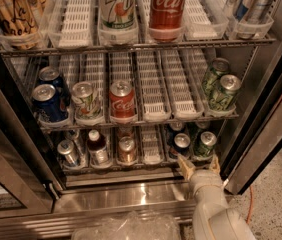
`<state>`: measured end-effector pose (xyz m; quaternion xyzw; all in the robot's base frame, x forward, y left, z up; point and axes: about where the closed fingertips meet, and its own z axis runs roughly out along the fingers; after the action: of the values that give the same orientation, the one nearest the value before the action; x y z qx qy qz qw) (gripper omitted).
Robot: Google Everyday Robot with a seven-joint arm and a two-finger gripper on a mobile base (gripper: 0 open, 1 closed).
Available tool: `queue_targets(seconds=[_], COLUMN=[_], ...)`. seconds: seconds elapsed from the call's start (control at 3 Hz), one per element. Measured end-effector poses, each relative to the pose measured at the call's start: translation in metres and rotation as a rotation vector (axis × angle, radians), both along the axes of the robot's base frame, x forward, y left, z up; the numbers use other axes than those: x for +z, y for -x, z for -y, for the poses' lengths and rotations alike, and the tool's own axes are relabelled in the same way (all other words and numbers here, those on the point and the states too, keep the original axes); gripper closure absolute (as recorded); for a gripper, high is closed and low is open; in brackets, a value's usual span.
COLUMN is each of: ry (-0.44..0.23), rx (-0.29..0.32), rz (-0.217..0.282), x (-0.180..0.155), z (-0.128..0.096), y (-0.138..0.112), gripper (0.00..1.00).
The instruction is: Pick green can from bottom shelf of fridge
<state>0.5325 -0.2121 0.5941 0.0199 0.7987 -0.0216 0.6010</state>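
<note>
The green can (204, 144) is small and dark green with a silver top. It stands at the front of the right-most lane of the bottom shelf (151, 154) of the fridge (261, 109). A dark can (180, 145) stands just left of it. My gripper (198, 163) is right in front of and below the green can, at the shelf's front rail. Its two tan fingers (184, 164) are spread apart and empty, one toward each side of the can. The white arm rises from the bottom right.
The bottom shelf also holds a silver can (68, 153), a dark bottle (97, 148) and a brown can (127, 150). The middle shelf holds blue cans (48, 103), a pale green-and-white can (86, 102), a red cola can (122, 101) and patterned green cans (222, 91). A steel sill (121, 196) lies below.
</note>
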Motion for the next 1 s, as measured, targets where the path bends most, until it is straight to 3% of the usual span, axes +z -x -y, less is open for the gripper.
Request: queue_targets(seconds=[0.33, 0.67, 1.0], ry=[-0.008, -0.008, -0.008], rx=[-0.055, -0.055, -0.055], rz=[-0.026, -0.026, -0.026], x=[-0.0038, -0.0038, -0.0022], z=[0.0107, 0.0107, 0.0104], y=[-0.0101, -0.0101, -0.0076], gripper=[0.23, 0.39, 0.37])
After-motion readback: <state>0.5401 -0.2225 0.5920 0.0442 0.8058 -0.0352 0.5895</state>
